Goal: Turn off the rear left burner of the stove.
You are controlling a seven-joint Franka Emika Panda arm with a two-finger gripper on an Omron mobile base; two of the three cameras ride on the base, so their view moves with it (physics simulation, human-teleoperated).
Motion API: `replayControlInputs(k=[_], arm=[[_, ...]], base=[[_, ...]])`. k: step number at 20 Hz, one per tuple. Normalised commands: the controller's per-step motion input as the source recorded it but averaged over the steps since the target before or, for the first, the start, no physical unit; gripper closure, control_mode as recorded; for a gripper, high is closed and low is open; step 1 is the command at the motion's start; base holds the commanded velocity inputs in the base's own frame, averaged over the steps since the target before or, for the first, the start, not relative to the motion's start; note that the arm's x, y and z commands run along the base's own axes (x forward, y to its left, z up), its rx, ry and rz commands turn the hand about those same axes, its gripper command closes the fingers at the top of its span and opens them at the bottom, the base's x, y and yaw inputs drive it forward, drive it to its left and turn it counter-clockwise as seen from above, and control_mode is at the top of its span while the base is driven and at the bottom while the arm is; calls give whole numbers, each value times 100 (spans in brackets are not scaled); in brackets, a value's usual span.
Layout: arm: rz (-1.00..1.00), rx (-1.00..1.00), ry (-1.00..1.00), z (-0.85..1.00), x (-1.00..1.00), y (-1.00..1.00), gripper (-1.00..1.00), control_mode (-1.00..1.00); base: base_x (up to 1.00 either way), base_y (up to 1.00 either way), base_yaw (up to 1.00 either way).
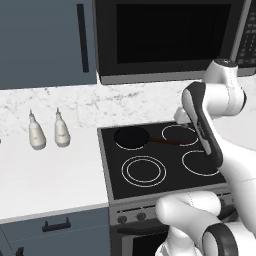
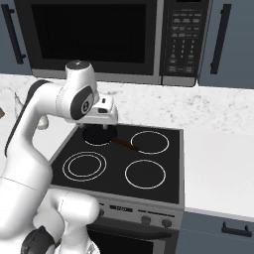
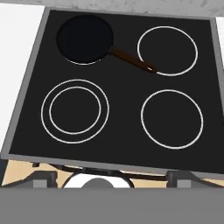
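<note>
Microwave (image 2: 94, 37) hangs black and wide on the wall above the stove (image 3: 122, 144), with blue-grey cabinets (image 1: 45, 42) beside it and a marbled backsplash (image 1: 75, 105) below. White counter (image 1: 45, 175) runs to either side of the stove. The stove is a black glass top with 4 ring-marked burners and a grey front strip carrying small dark knobs (image 2: 145, 220). At front left lies the double-ringed burner (image 3: 75, 111); the 2 bright single-ring burners (image 3: 172, 119) take the right side. The rear left burner (image 3: 84, 62) sits in the far left corner of the glass, almost wholly covered by a small black skillet (image 3: 84, 38), with just a thin arc of its ring showing at the pan's near edge. The skillet's brown handle (image 3: 131, 61) points toward the rear right ring and touches its edge. 2 white bottles (image 1: 36, 131) stand on the left counter, just beside each other. The gripper (image 2: 105, 125) hangs high near the front edge of the stove, away from the skillet; I cannot tell whether its fingers are apart or together.
</note>
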Motion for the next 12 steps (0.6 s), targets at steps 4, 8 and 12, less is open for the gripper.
replayControlInputs(k=[4, 8, 12], arm=[[2, -20, -8, 0, 0, 66, -100, -100], [5, -12, -1, 0, 0, 40, -100, -100], [0, 0, 0, 0, 0, 0, -100, -100]], base=[[0, 0, 0], [0, 0, 0], [0, 0, 0]])
